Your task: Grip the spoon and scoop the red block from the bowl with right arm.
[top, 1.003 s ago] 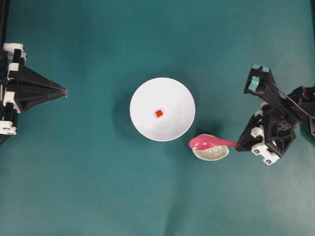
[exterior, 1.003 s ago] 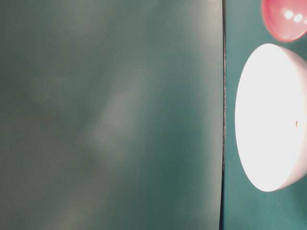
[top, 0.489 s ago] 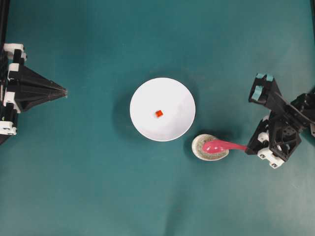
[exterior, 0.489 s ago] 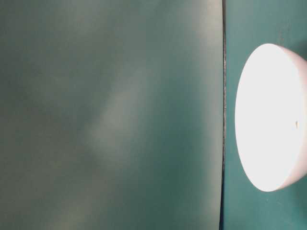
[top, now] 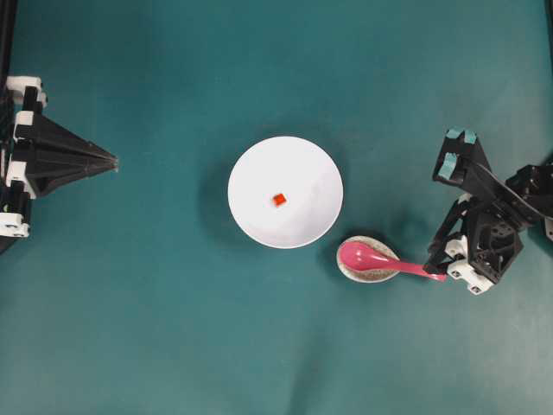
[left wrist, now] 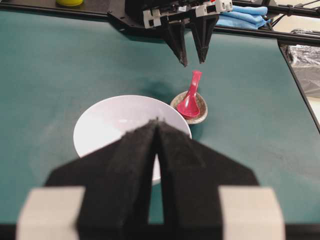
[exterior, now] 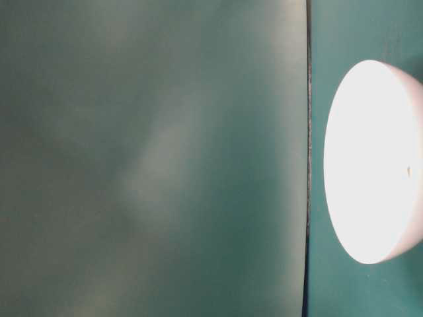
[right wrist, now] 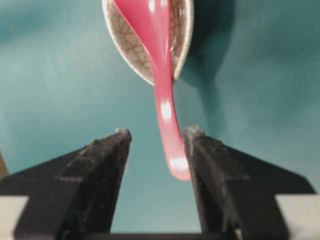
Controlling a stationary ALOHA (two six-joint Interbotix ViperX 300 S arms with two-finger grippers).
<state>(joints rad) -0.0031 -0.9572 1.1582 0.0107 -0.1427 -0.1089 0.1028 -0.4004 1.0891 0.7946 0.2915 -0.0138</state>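
Note:
The magenta spoon [top: 363, 258] lies with its scoop in the speckled grey spoon rest [top: 384, 272], handle pointing right. My right gripper [top: 436, 270] is open around the handle's tip. In the right wrist view the spoon [right wrist: 165, 100] ends between the fingers of the right gripper [right wrist: 156, 132], close against the right one, with a wide gap to the left. The white bowl [top: 302, 173] holds the tiny red block [top: 278, 200] near its middle. My left gripper [top: 114, 161] is shut and empty at the far left, well away from the bowl [left wrist: 100, 130].
The spoon rest [left wrist: 200, 114] sits just off the bowl's lower right rim. Blue cloth [left wrist: 245, 15] and a yellow object [left wrist: 70, 2] lie beyond the table's far edge. The table-level view shows only the bowl's side [exterior: 370, 165].
My right gripper was shut on the spoon's handle a second ago; it has now opened. The spoon has settled into the spoon rest, its handle dropping lower.

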